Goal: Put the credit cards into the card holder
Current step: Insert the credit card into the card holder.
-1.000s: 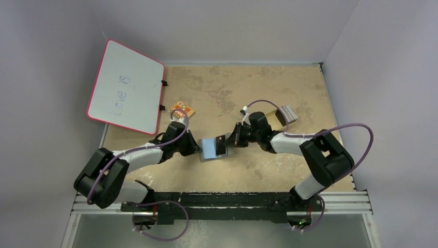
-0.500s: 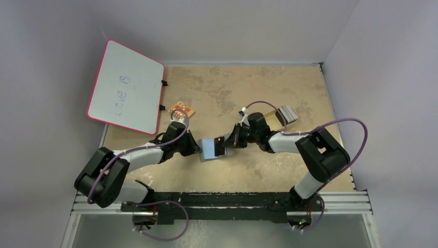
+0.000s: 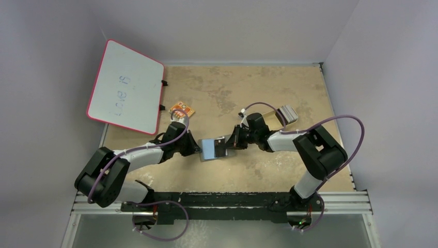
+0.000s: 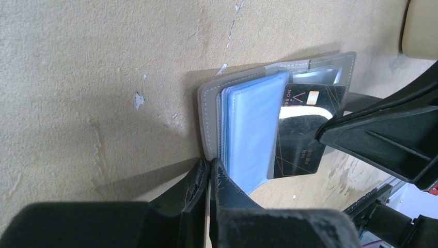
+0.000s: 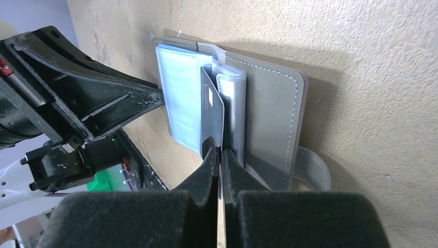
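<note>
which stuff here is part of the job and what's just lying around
Job:
card holder, open, pinched by left fingers
dark card, held in right fingers
stack of cards

Lying about:
whiteboard
orange item
tan tray

The top view looks steeply down from above the near edge of the table [image 3: 217, 88], taking in all of it. The wrist cameras sit low and close, facing each other across the card holder [image 3: 209, 149] and credit card [image 4: 304, 134], shared by all views.
</note>
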